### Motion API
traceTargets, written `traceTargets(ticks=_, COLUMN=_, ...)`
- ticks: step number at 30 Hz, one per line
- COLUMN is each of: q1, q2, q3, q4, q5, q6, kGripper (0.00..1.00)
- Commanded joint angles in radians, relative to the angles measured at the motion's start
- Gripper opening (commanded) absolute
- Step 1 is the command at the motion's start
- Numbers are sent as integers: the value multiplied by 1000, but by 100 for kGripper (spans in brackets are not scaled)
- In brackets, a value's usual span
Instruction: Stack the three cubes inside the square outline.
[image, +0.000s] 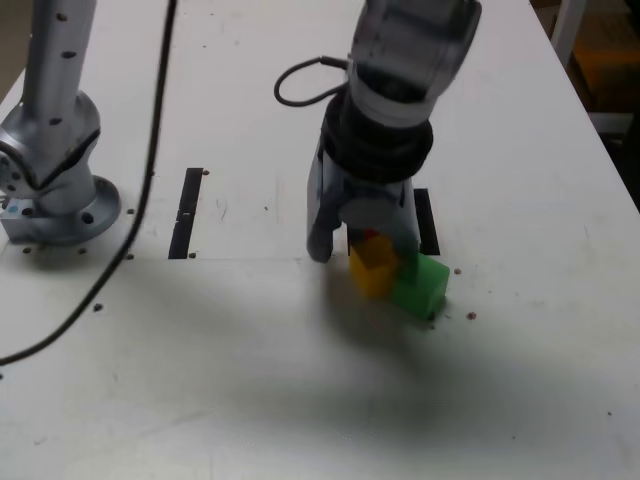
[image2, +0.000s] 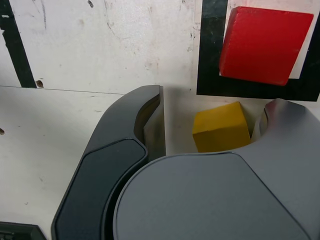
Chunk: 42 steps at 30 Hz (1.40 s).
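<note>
The red cube (image2: 265, 45) lies inside the black square outline (image2: 210, 55); in the exterior view only a sliver of the red cube (image: 375, 238) shows behind the gripper, beside a side of the outline (image: 428, 222). Just outside the outline's near edge sits the yellow cube (image2: 221, 127) (image: 372, 270). My gripper (image2: 212, 102) (image: 365, 255) is open and low over the table, with the yellow cube between its fingers, closer to one finger (image2: 285, 125) than the other (image2: 150, 115). The green cube (image: 420, 285) touches the yellow one on the exterior view's right and is hidden in the wrist view.
A straight black strip (image: 185, 212) (image2: 15, 45) lies on the white table toward the exterior view's left. The arm's base (image: 55, 170) stands at the far left, with a black cable (image: 150, 150) running down past it. The table's right edge (image: 600, 130) is near.
</note>
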Motion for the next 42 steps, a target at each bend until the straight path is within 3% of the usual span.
traceTargets(ticks=1, q1=-2, q2=5, q3=-2, q4=-3, q5=-4, q6=-1, kGripper=73)
traceTargets(ticks=42, q1=-38, q2=14, q3=40, q4=-60, q5=-44, q6=5, kGripper=67)
